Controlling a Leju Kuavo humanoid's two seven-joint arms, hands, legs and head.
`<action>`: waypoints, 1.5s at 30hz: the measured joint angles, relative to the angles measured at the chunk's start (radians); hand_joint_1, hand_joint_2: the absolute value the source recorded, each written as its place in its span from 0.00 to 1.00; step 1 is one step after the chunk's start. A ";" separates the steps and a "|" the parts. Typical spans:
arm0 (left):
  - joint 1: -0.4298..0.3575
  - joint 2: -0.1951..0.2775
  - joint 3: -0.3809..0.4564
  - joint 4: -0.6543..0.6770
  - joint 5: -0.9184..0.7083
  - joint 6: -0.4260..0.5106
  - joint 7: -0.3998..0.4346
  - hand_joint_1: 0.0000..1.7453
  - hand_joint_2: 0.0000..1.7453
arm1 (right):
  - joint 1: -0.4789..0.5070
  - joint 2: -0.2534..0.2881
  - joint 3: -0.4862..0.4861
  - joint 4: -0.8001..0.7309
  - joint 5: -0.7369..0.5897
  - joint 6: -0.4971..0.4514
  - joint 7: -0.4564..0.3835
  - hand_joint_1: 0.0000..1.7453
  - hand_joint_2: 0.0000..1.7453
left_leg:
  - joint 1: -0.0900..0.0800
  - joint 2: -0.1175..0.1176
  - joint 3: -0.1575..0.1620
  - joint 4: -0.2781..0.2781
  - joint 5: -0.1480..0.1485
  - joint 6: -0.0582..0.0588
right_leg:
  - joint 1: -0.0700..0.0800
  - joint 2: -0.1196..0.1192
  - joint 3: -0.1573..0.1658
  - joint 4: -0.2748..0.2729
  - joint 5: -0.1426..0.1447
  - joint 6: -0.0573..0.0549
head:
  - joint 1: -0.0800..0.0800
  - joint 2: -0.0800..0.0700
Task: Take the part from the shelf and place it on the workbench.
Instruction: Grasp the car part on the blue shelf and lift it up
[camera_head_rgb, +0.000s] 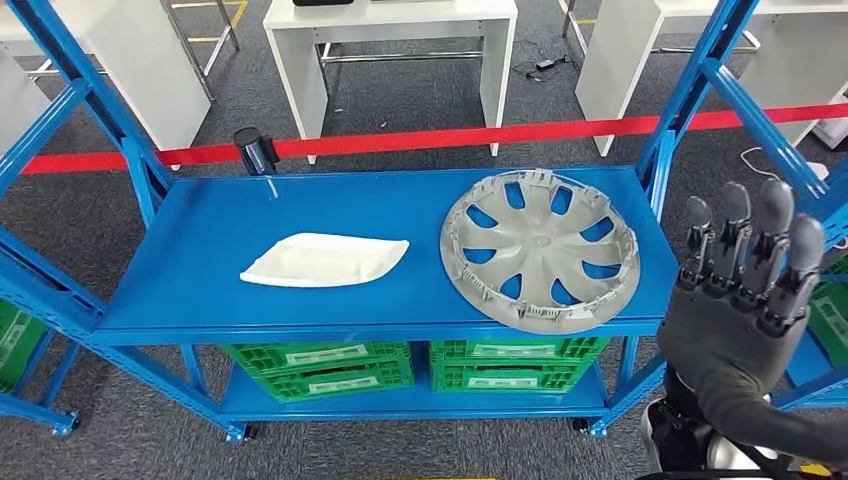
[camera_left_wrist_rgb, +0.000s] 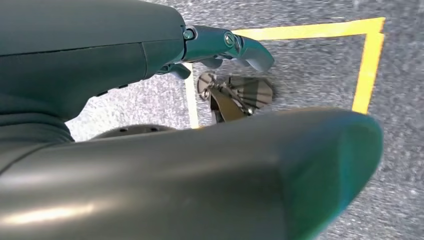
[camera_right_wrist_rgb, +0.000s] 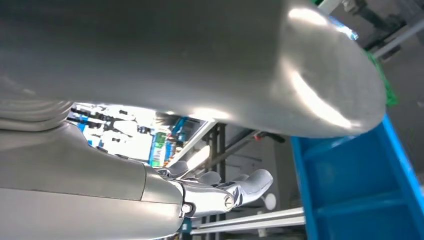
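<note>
On the blue shelf (camera_head_rgb: 200, 240) lies the grey hubcap (camera_head_rgb: 540, 250), beside a white part (camera_head_rgb: 325, 260). Right of the hubcap, apart from it, the right hand (camera_head_rgb: 745, 300) is raised, fingers extended, holding nothing. Left hand (camera_left_wrist_rgb: 150, 100) hangs empty over the floor, fingers stretched out.

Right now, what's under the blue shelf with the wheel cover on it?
Green crates sit on the lower level under the blue shelf. The shelf hides what's inside them.

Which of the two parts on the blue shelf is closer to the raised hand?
The round grey wheel cover, at the shelf's right end beside the raised right hand; the flat white part lies farther left.
</note>
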 joint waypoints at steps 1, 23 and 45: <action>0.001 0.000 0.000 0.000 0.000 0.000 0.000 0.00 0.00 | 0.003 0.000 0.000 0.002 -0.004 -0.005 0.004 0.00 0.00 | 0.001 0.000 -0.041 0.051 -0.027 -0.002 | 0.000 0.001 0.008 0.000 -0.008 -0.001 | -0.001 0.000; 0.010 -0.030 -0.002 0.005 -0.020 0.010 0.000 0.00 0.00 | 0.104 -0.131 0.066 0.122 0.605 -0.456 0.399 0.00 1.00 | -0.007 -0.008 -0.053 -0.175 0.156 0.036 | 0.008 0.006 0.093 -0.028 -0.077 0.035 | -0.007 0.000; 0.007 -0.044 -0.022 0.005 -0.035 0.002 0.007 0.00 0.00 | 0.070 -0.314 0.271 0.303 0.919 -0.439 0.527 0.00 1.00 | -0.006 -0.008 -0.044 -0.178 0.156 0.035 | 0.008 0.006 0.100 -0.028 -0.078 0.038 | -0.007 0.000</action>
